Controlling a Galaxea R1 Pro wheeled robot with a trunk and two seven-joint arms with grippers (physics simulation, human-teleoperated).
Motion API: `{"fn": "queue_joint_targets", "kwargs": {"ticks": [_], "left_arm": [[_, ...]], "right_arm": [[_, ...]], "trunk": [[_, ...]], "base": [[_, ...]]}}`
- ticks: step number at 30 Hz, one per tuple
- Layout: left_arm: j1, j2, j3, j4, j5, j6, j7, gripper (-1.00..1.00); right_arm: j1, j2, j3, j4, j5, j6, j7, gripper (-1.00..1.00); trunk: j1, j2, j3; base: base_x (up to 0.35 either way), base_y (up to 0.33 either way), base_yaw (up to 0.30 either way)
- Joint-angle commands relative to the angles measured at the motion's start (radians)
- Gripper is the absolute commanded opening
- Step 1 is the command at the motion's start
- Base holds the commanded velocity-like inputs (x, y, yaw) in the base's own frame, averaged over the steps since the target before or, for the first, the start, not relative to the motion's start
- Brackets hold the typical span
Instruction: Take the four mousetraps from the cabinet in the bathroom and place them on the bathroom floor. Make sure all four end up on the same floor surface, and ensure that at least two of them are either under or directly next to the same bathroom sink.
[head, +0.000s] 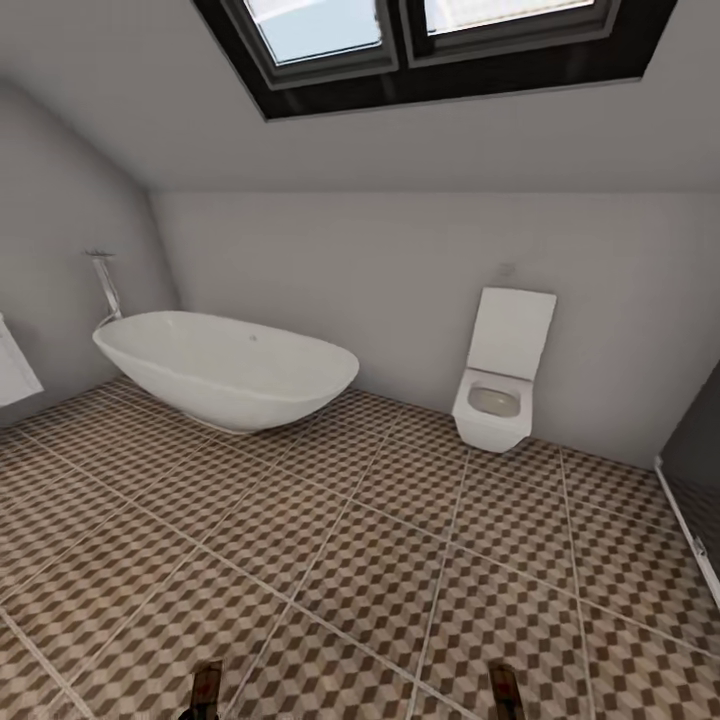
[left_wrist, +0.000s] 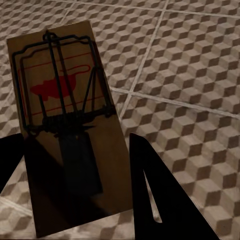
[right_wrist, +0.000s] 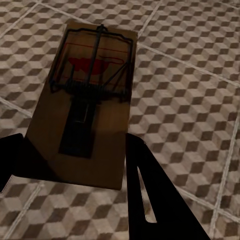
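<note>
In the left wrist view a tan wooden mousetrap (left_wrist: 60, 115) with dark wire and a red mark sits between the black fingers of my left gripper (left_wrist: 75, 190), held above the cube-patterned bathroom floor (left_wrist: 190, 75). My right gripper (right_wrist: 75, 170) is shut on another mousetrap (right_wrist: 90, 85) in the same way, also over the tiled bathroom floor (right_wrist: 190, 75). The head view catches the tips of the left gripper (head: 207, 692) and the right gripper (head: 505, 690) at its lower edge, above the bathroom floor (head: 350, 560). The cabinet is out of view.
A white oval bathtub (head: 225, 368) with a chrome floor tap (head: 104, 285) stands at the back left. A white square toilet (head: 500, 375) hangs on the back wall. A dark glass panel (head: 695, 450) lines the right edge, and a white fixture (head: 12, 368) shows at the far left.
</note>
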Motion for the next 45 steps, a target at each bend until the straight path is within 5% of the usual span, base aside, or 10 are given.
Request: {"fn": "queue_joint_targets", "kwargs": {"ticks": [1,45], "left_arm": [[-0.001,-0.001,-0.006,0.002,-0.009,-0.002,0.013,-1.0],[-0.001,-0.004,-0.008,0.002,-0.009,-0.002,0.013,-1.0]], "right_arm": [[0.0,-0.001,0.008,0.0,-0.014,-0.003,0.0,-1.0],[0.0,0.0,0.01,0.0,-0.012,-0.003,0.0,-1.0]], "trunk": [[0.0,0.0,0.0],[0.0,0.0,0.02]], "base": [[0.0,0.0,0.282],[0.0,0.0,0.282]]}}
